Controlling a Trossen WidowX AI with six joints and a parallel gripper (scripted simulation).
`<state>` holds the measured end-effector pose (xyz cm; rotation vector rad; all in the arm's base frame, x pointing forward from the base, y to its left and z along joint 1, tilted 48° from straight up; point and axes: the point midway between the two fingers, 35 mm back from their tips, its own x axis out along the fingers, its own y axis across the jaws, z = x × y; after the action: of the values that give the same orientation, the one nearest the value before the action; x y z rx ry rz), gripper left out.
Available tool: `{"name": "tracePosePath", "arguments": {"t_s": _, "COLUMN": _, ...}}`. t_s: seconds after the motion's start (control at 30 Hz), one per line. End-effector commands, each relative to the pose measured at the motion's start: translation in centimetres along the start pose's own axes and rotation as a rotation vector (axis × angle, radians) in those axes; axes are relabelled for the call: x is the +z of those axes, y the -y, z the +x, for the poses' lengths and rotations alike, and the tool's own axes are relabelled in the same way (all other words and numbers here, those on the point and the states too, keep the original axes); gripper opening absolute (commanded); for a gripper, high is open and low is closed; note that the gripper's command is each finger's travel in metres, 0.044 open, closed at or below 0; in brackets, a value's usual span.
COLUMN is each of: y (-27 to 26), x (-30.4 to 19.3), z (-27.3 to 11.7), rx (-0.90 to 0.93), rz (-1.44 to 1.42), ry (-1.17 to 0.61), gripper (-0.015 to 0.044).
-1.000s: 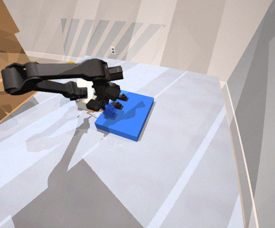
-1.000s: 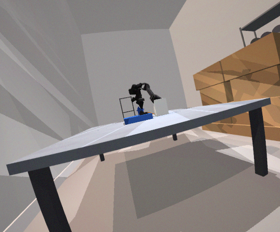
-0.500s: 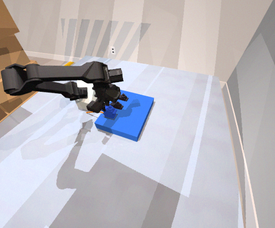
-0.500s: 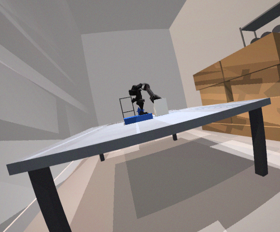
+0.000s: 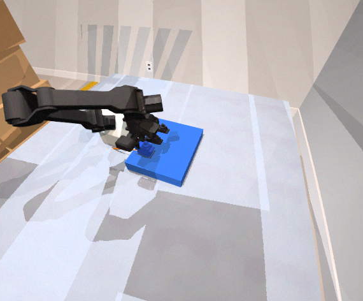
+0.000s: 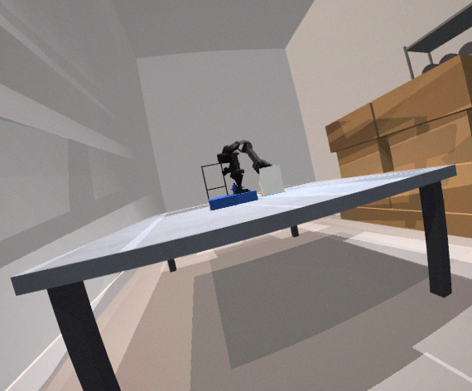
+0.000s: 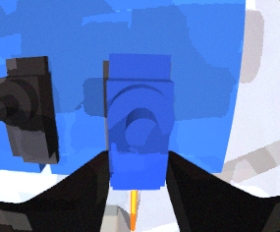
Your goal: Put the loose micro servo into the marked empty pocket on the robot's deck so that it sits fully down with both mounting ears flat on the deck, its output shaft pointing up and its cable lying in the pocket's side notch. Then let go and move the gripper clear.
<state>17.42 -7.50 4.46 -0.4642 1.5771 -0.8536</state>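
Note:
The blue micro servo is upright over the marked pocket of the blue deck, with its output shaft pointing up. My gripper is shut on the servo's cable-side end. A dark strip of the pocket's edge shows along the servo's left side in the wrist view; the servo hides the rest. The orange cable runs out between the fingers, toward the deck's near edge in the wrist view. The side notch is hidden, and I cannot tell whether both ears lie flat.
A black servo stands on the deck beside the blue one, with another black servo farther along. A pale box stands beside the deck on the table. A thin dark frame shows behind the deck.

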Motion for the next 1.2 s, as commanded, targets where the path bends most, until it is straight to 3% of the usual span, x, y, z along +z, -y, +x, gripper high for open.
{"name": "tracePosePath", "arguments": {"t_s": 0.0, "y": 0.0, "x": 0.0, "z": 0.4, "rx": -0.005, "rz": -0.006, "ry": 0.005, "gripper": 0.0000}}
{"name": "tracePosePath", "arguments": {"t_s": 0.9, "y": 0.0, "x": 0.0, "z": 3.0, "rx": -0.006, "rz": -0.005, "ry": 0.005, "gripper": 0.0000}}
{"name": "tracePosePath", "arguments": {"t_s": 1.13, "y": 0.0, "x": 0.0, "z": 2.7, "rx": -0.006, "rz": -0.005, "ry": 0.005, "gripper": 0.0184}}
{"name": "tracePosePath", "arguments": {"t_s": 1.17, "y": 0.0, "x": 0.0, "z": 2.7, "rx": -0.006, "rz": -0.005, "ry": 0.005, "gripper": 0.0187}}
